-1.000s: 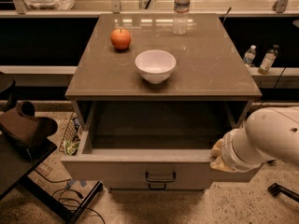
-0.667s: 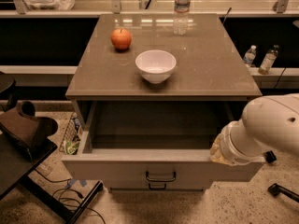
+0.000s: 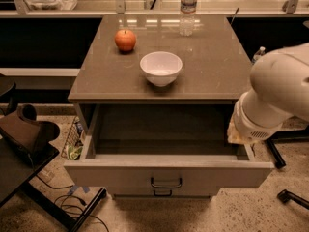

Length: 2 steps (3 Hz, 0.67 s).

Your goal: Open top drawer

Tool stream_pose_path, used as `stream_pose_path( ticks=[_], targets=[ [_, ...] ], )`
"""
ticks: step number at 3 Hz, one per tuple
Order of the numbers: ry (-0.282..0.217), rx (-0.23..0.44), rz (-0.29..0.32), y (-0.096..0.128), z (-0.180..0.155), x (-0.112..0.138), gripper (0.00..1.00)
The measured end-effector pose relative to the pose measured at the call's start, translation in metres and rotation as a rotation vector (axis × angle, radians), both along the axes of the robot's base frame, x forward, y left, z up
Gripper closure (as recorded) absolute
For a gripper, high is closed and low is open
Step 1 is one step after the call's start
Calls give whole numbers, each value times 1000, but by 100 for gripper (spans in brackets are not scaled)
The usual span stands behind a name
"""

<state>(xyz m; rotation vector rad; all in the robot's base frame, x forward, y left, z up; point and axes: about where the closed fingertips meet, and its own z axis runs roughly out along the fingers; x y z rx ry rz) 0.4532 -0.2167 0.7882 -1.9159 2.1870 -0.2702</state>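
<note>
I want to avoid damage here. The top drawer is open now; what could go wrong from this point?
The gripper sits at the right wall of the top drawer, close below the tabletop corner; lifting straight up might knock that edge. A jolt could roll the apple or tip the water bottle.

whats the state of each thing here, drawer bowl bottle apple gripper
top drawer: pulled open, nothing seen inside
bowl: upright, looks empty
water bottle: upright at the back
apple: whole, on the cabinet top
gripper: at the drawer's right wall, mostly behind the arm
</note>
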Motion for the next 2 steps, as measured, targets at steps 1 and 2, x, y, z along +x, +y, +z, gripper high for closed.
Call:
stream_pose_path(
  ticks=[1,2],
  targets=[
    [2,2,0,1,0,0,100],
    [-16,48,-1,12,-23,5,100]
  ],
)
